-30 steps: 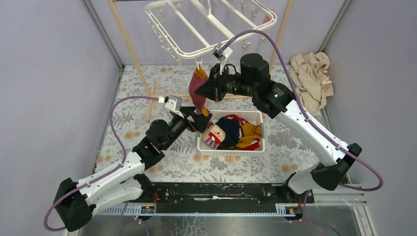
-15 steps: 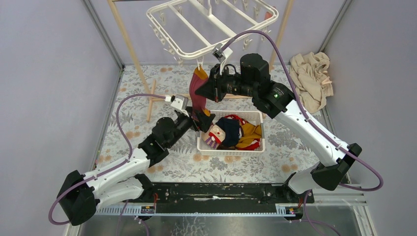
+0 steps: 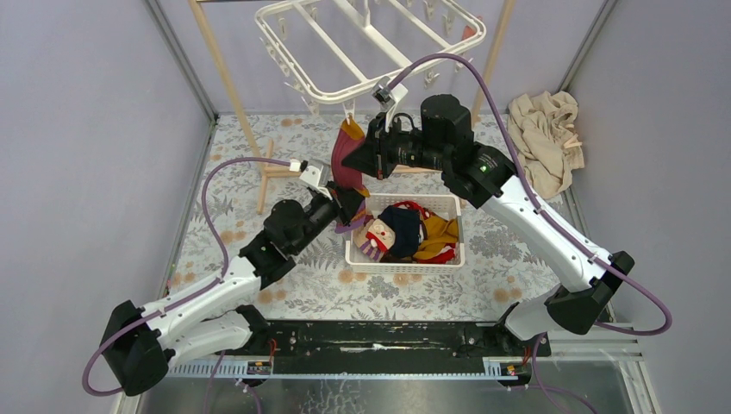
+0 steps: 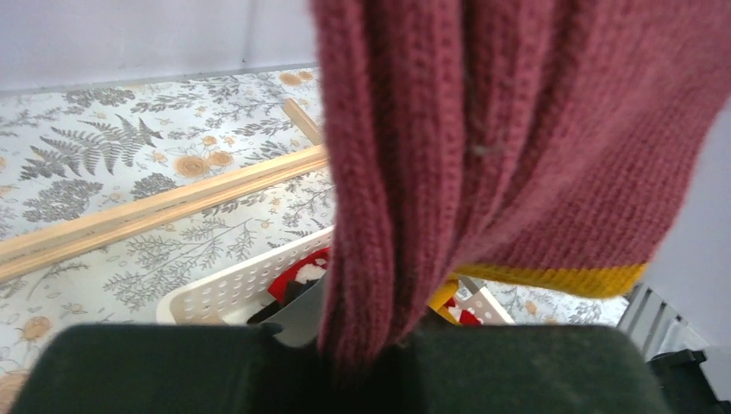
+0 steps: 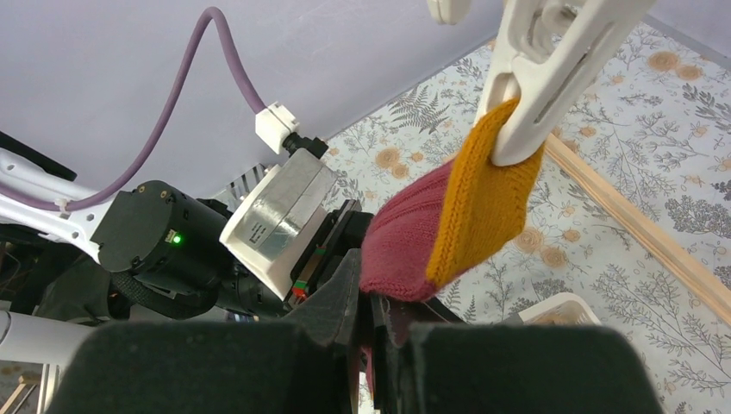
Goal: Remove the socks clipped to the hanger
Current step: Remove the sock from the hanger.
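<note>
Since the earlier frame your left gripper point(image 3: 346, 205) has climbed toward 12 o'clock and closed on the lower end of the maroon sock point(image 3: 346, 159); the right arm has barely shifted. Top view: the sock hangs from one clip point(image 3: 349, 110) on the near rail of the hanger point(image 3: 280, 47), at 11 o'clock from the basket point(image 3: 405, 261), where other socks point(image 3: 405, 228) already lie. The right gripper point(image 3: 360, 162) is closed on the sock's edge, at its 3 o'clock, below the clip. The other clips look bare, but the hanger's far edge is cut off, and a reddish scrap point(image 3: 468, 33) at its 1 o'clock corner is too small to name. My reading: the sock is gripped from below but not yet released. Left wrist view: maroon knit fills the picture and drops straight between the dark fingers, which look pinched together on it. A mustard band point(image 4: 560, 278) shows at 4 o'clock, and the clip is out of shot. Right wrist view: the clip bites the sock's mustard end point(image 5: 478, 203) at 1 o'clock, and the sock bends toward the left arm's camera housing point(image 5: 280, 216). Your right fingers are a dark blur along the bottom edge, closed on the knit.
</note>
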Controlling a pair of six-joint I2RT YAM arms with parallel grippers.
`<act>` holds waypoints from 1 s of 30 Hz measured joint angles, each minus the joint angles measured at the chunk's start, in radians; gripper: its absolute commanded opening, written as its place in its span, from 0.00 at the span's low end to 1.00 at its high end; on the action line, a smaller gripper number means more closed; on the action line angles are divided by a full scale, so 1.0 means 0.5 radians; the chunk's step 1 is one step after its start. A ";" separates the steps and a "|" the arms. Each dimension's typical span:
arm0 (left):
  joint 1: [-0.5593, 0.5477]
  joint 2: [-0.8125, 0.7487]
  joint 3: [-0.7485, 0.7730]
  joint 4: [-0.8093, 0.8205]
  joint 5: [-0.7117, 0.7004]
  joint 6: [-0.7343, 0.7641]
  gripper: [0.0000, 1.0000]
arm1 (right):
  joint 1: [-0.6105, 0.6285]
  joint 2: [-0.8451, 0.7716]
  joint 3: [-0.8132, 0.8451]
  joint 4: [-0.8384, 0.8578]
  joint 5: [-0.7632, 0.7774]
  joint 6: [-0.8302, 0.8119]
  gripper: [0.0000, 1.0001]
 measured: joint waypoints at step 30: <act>0.000 0.094 0.230 -0.341 -0.024 -0.006 0.07 | 0.001 -0.552 -0.542 -0.123 1.080 -0.127 0.96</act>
